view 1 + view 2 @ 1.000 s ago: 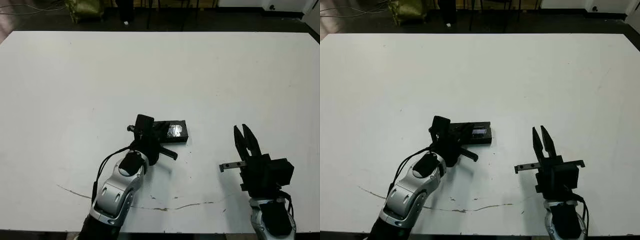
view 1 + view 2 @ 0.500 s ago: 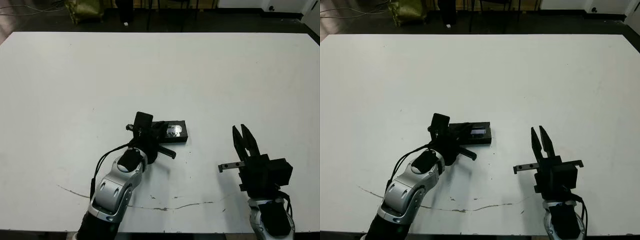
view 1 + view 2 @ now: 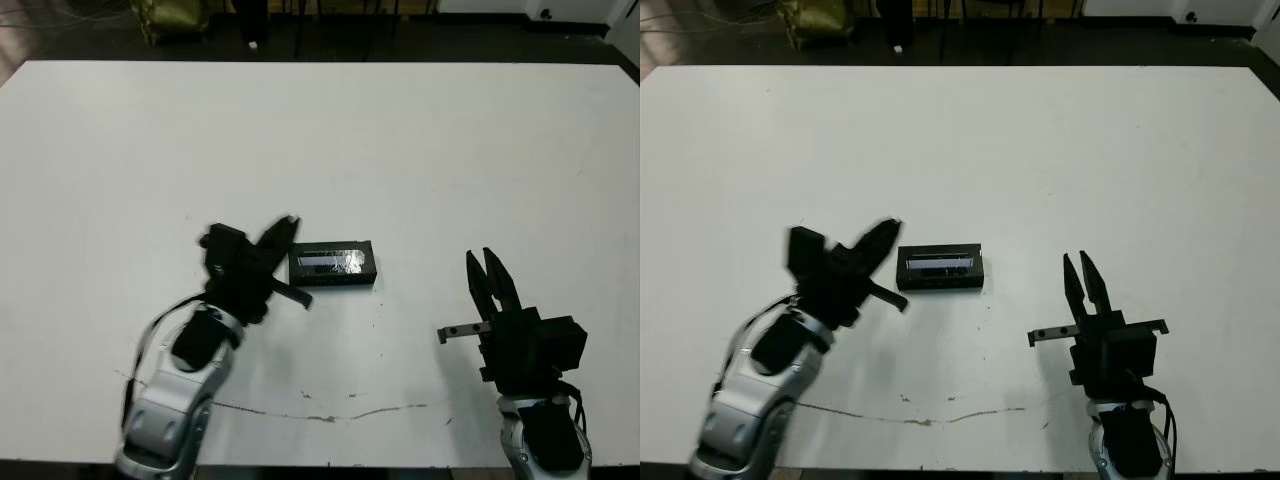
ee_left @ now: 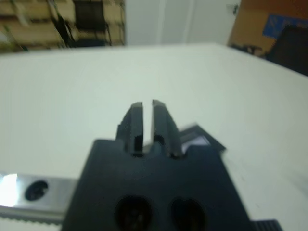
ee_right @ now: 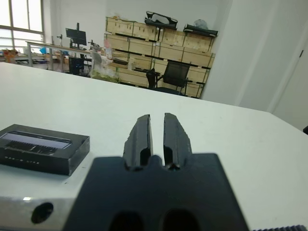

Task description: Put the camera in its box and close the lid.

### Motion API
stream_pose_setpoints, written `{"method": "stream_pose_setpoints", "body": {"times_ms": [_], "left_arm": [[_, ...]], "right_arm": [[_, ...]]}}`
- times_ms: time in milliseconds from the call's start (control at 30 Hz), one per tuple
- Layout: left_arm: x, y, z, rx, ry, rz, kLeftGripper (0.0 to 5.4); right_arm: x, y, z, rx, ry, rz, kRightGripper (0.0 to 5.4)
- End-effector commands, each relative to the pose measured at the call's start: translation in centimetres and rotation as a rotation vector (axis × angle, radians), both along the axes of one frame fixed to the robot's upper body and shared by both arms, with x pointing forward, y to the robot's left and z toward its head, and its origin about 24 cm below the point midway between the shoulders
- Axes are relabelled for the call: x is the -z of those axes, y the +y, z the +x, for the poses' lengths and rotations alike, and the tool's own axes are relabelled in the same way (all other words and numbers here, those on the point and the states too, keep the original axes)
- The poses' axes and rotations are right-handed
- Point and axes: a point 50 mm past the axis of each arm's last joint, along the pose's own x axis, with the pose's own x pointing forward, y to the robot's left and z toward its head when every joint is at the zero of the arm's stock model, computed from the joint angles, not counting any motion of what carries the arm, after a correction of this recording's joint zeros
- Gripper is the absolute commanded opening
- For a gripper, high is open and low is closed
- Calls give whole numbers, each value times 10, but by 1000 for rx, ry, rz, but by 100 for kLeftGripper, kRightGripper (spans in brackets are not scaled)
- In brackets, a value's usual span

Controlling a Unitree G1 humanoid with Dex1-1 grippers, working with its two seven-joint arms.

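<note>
1. Box (image 3: 332, 264) sits on the white table (image 3: 400, 140) near centre, lid (image 5: 36, 140) on top w/ its silvery-grey strip facing up; reads as one closed black block
2. Camera not visible anywhere on the table; judged to be inside the shut box, can't confirm from these views
3. What's changed: 0.5 s ago the left gripper (image 3: 283, 232) was right over the box's left end, pressing or touching the lid. Now it's pulled off to the left & slightly back, apart from the box, motion-blurred
4. Left gripper fingers (image 4: 136, 119) nearly together, only a thin slit btwn them, nothing held
5. Right gripper (image 3: 490, 270) hasn't moved across the frames; parked well to the right of the box, fingers (image 5: 142, 134) close together w/ a narrow gap, empty
6. Box itself looks about where it was; the lid's grey strip is now fully exposed since the arm no longer covers it
7. Meaning: the retreat of the left arm w/ lid seated flat suggests the closing press is done & the task is at or v. near its end
8. Remaining check, as a judgement: whether the lid is fully seated on all sides; right wrist view shows it level, no obvious lifted corner
9. Risk low; only a stray swipe from the withdrawing left arm could nudge the box
</note>
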Motion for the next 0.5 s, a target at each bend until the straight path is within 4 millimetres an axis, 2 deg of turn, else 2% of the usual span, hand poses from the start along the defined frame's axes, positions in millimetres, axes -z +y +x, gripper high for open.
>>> {"method": "stream_pose_setpoints", "body": {"times_ms": [33, 200, 300, 400, 500], "left_arm": [[-2, 28, -2, -116, -23, -31, 3], [-4, 62, -1, -257, -45, -150, 3], [-4, 78, -3, -325, -85, -156, 3], [1, 87, -5, -379, -125, -111, 3], [7, 88, -6, -397, -130, -111, 3]], "right_arm": [[0, -6, 4, 0, -11, 11, 0], [-9, -11, 13, 12, -40, 25, 0], [-14, -16, 20, 22, -78, 12, 0], [-18, -20, 28, 28, -98, 16, 0], [-22, -20, 32, 52, -93, 20, 0]]}}
